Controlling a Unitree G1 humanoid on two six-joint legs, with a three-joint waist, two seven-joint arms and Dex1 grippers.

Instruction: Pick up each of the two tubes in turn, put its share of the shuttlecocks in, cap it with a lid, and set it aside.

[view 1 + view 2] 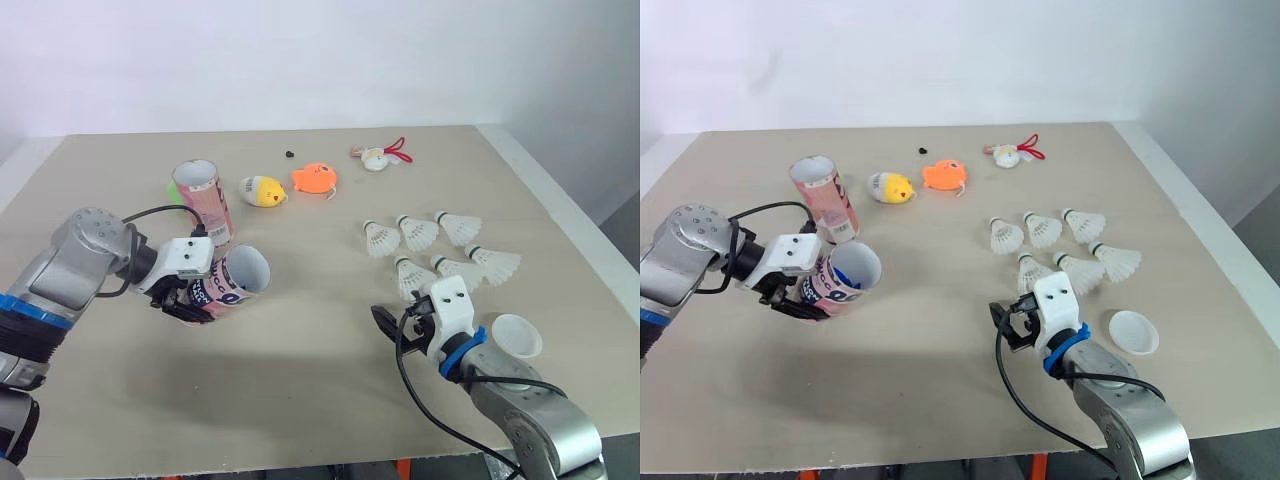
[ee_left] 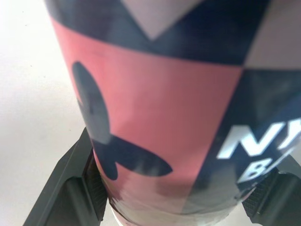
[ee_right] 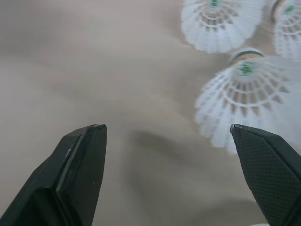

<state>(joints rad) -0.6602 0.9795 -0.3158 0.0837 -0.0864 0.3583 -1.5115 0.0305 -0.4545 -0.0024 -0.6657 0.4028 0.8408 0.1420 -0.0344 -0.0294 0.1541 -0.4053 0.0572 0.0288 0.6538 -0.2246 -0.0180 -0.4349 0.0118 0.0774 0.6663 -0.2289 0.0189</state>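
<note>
Left gripper is clamped on a tilted tube, its mouth facing the right gripper, whose jaws stand wide apart and empty just beside six clustered shuttlecocks; closing off-centre could crush feathers or knock the nearest away
</note>
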